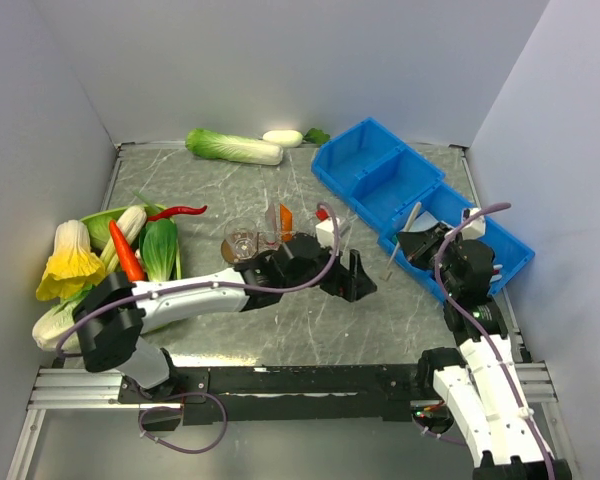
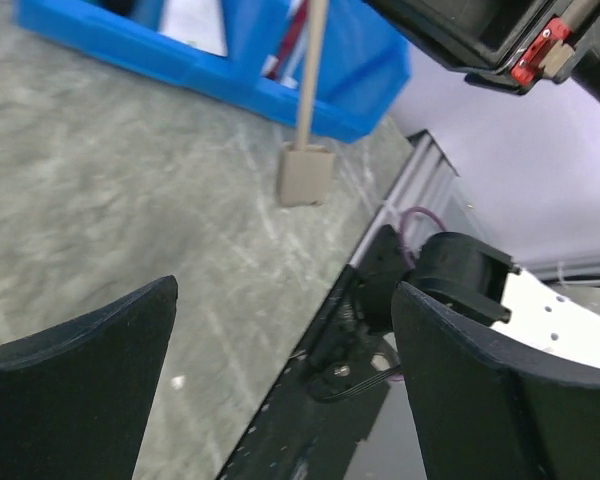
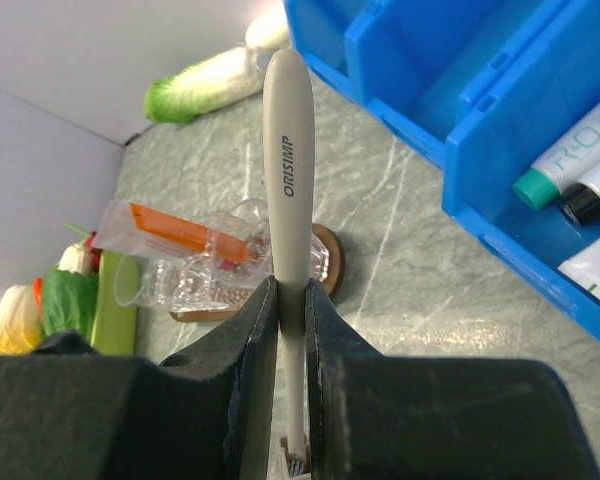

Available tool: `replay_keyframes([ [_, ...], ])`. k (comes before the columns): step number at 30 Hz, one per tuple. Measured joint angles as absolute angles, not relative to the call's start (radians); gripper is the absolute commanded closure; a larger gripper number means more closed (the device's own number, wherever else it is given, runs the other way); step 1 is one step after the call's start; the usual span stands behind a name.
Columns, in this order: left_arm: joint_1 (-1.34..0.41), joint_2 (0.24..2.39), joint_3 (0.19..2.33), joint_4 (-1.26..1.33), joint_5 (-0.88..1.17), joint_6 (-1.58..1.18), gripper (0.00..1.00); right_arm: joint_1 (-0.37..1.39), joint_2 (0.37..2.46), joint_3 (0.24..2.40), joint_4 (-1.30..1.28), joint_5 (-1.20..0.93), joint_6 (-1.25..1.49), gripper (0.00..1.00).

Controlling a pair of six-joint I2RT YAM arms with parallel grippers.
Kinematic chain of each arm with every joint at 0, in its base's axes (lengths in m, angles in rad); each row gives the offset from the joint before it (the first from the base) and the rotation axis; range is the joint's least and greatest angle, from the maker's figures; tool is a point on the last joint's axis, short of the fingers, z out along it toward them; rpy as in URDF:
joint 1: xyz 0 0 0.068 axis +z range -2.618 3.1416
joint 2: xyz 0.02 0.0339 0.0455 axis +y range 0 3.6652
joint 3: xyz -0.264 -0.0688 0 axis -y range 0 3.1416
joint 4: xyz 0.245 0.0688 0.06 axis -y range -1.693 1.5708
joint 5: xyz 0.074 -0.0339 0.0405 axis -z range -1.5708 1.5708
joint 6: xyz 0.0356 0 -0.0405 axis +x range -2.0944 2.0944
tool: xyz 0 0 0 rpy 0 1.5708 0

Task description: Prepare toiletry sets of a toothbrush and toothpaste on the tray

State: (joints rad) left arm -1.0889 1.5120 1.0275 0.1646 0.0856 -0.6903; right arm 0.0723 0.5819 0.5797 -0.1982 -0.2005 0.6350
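Observation:
My right gripper (image 3: 291, 290) is shut on the white toothbrush (image 3: 288, 150), which stands upright between its jaws with the bristle head down. In the top view the toothbrush (image 1: 404, 240) hangs from the right gripper (image 1: 412, 243) beside the blue bins. Its head (image 2: 305, 175) shows just above the table in the left wrist view. The dark-brown tray (image 1: 227, 251) holds clear cups (image 1: 242, 238). The orange toothpaste (image 1: 286, 221) stands in one cup and also shows in the right wrist view (image 3: 185, 231). My left gripper (image 1: 356, 276) is open and empty right of the tray, its fingers (image 2: 90, 370) wide apart.
Blue bins (image 1: 380, 175) run along the right side and hold white tubes with dark caps (image 3: 580, 165). A green dish (image 1: 98, 222) with vegetables and a red-orange carrot (image 1: 126, 250) sits at the left. A cabbage (image 1: 235, 147) lies at the back wall.

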Motion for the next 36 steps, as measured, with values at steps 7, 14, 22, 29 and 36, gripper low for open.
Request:
replay_keyframes([
  [7, -1.147, 1.637, 1.134, 0.205, 0.109, -0.721, 0.08, 0.073, 0.517, 0.558, -0.205, -0.208, 0.635, 1.0],
  [14, -1.193, 1.689, 1.218, 0.162, 0.051, -0.715, 0.1, 0.073, 0.48, 0.548, -0.223, -0.217, 0.635, 1.0],
  [22, -1.2, 1.752, 1.332, 0.038, -0.071, -0.688, 0.35, 0.074, 0.48, 0.548, -0.224, -0.247, 0.638, 1.0],
  [29, -1.202, 1.775, 1.338, 0.013, -0.093, -0.669, 0.49, 0.074, 0.48, 0.53, -0.226, -0.255, 0.643, 1.0],
  [36, -1.202, 1.78, 1.338, 0.014, -0.096, -0.665, 0.77, 0.074, 0.48, 0.53, -0.226, -0.256, 0.645, 1.0],
])
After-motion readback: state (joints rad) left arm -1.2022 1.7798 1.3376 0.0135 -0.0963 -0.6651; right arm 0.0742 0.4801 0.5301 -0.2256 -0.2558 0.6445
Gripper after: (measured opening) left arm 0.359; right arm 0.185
